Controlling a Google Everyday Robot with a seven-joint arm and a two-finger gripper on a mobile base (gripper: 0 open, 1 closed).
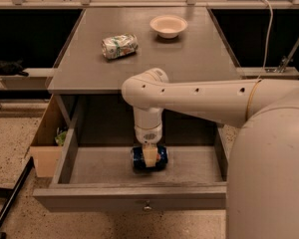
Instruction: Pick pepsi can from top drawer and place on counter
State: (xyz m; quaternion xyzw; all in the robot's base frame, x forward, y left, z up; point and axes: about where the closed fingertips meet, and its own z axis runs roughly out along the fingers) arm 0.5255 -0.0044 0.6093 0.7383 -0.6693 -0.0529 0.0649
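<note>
The pepsi can lies on its side in the middle of the open top drawer. It is dark blue with a silver end. My gripper points straight down into the drawer and is right over the can, with a pale finger across the can's middle. The white arm reaches in from the right and bends down at the wrist. The counter is the grey cabinet top behind the drawer.
A crushed silver-and-green can lies on the counter's left part and a white bowl stands at its back. A tan cardboard box stands on the floor left of the drawer. A dark bar crosses the floor at lower left.
</note>
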